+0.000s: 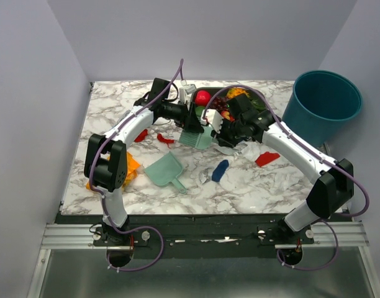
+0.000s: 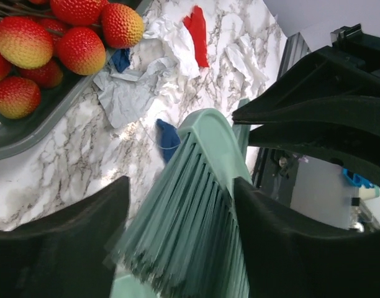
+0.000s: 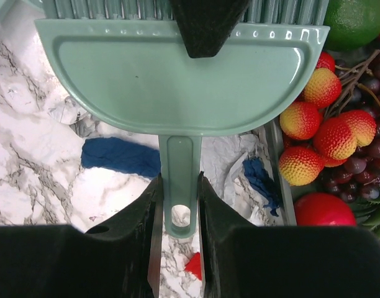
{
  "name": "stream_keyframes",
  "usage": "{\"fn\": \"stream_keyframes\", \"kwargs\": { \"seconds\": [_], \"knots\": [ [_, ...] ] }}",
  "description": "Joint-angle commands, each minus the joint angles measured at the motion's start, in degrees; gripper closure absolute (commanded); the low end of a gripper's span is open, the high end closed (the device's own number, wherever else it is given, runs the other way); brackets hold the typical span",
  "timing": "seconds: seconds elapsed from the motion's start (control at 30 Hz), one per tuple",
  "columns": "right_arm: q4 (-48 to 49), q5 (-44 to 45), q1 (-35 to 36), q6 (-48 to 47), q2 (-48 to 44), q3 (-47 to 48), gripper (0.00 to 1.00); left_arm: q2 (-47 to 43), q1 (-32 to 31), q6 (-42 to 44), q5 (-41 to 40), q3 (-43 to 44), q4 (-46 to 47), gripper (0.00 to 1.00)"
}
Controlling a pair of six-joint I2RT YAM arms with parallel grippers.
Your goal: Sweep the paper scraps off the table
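Note:
A mint green brush point(image 1: 195, 136) hangs over the middle of the table point(image 1: 112, 112), held by the handle. My left gripper point(image 1: 189, 122) is closing on its bristle head point(image 2: 190, 205). My right gripper point(image 1: 216, 128) is shut on its handle point(image 3: 179, 180). Paper scraps lie below and around it: red ones point(image 1: 267, 158) point(image 1: 165, 139) point(image 1: 140, 135), a dark blue one point(image 1: 220, 169) and white crumpled paper point(image 1: 249, 149). In the left wrist view I see red point(image 2: 196, 25), blue point(image 2: 168, 138) and white point(image 2: 134, 87) scraps. In the right wrist view I see blue point(image 3: 118, 155) and red point(image 3: 193, 266) scraps.
A green dustpan point(image 1: 165, 169) lies on the table in front of the brush. An orange snack bag point(image 1: 133, 166) sits by the left arm. A dark tray of fake fruit point(image 1: 230, 99) stands at the back. A teal bin point(image 1: 323, 99) stands off the table's right rear corner.

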Motion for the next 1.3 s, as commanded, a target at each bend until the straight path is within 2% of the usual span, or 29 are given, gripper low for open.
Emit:
{"fn": "stream_keyframes", "kwargs": {
  "seconds": [0.0, 0.03, 0.07, 0.1, 0.13, 0.17, 0.2, 0.3, 0.33, 0.37, 0.4, 0.5, 0.63, 0.87, 1.1, 1.27],
  "knots": [
    [2.37, -0.53, 0.37, 1.3, 1.41, 1.62, 0.99, 0.95, -0.25, 0.96, 4.35, 2.17, 0.14, 0.34],
    [2.37, -0.79, 0.37, 1.47, 1.67, 1.88, 0.99, 0.95, -0.34, 1.04, 4.8, 2.34, 0.14, 0.44],
    [2.28, -0.97, 0.37, 1.74, 1.93, 2.23, 0.99, 1.39, -0.34, 0.96, 5.84, 2.52, 0.06, 0.49],
    [2.11, -1.32, 0.37, 2.43, 2.46, 3.11, 0.95, 1.48, -0.25, 1.04, 6.2, 2.69, 0.06, 0.54],
    [1.32, -1.76, 0.37, 2.96, 2.55, 3.64, 0.87, 1.57, -0.34, 1.31, 6.38, 2.87, -0.03, 0.65],
    [1.05, -1.76, 0.28, 3.4, 2.64, 3.99, 0.76, 1.39, -0.34, 1.66, 6.38, 2.87, -0.38, 0.7],
    [0.96, -1.68, 0.28, 3.93, 2.38, 4.26, 0.59, 1.22, -0.34, 1.92, 5.86, 2.87, -0.73, 0.74],
    [-0.79, -5.7, -1.3, 4.55, 1.41, 6.1, 0.4, 0.16, -0.34, 8.14, 3.76, 3.66, -5.38, 0.78],
    [-2.45, -8.16, -2.17, 4.72, 1.5, 8.45, 0.38, -0.01, -0.34, 11.91, 3.05, 5.23, -8.0, 0.82],
    [-3.25, -9.22, -2.7, 5.07, 1.84, 9.87, 0.36, 0.42, -0.25, 19.95, 2.08, 6.64, -14.9, 0.84],
    [-3.95, -10.37, -3.23, 5.51, 2.28, 11.19, 0.34, 0.77, -0.34, 24.12, 1.29, 8.3, -18.97, 0.87],
    [-6.15, -14.32, -4.99, 7.1, 5.44, 16.81, 0.32, 2.01, -0.34, 36.35, -1.87, 13.67, -30.94, 0.95],
    [-6.25, -19.6, -5.43, 6.66, 8.52, 20.07, 0.3, 0.08, -0.34, 42.53, -3.11, 13.87, -34.14, 0.98],
    [-6.68, -29.35, -5.61, 5.43, 12.74, 24.12, 0.29, -4.75, -0.34, 38.49, -1.88, 10.7, -27.39, 0.98],
    [-5.9, -32.35, -5.96, 5.86, 15.29, 25.53, 0.3, -5.73, -0.34, 34.62, 0.58, 10.16, -23.76, 0.98],
    [-3.26, -33.93, -5.96, 9.47, 16.87, 25.7, 0.36, -5.9, -0.43, 33.13, 1.2, 10.34, -23.06, 0.99]
  ]
}}
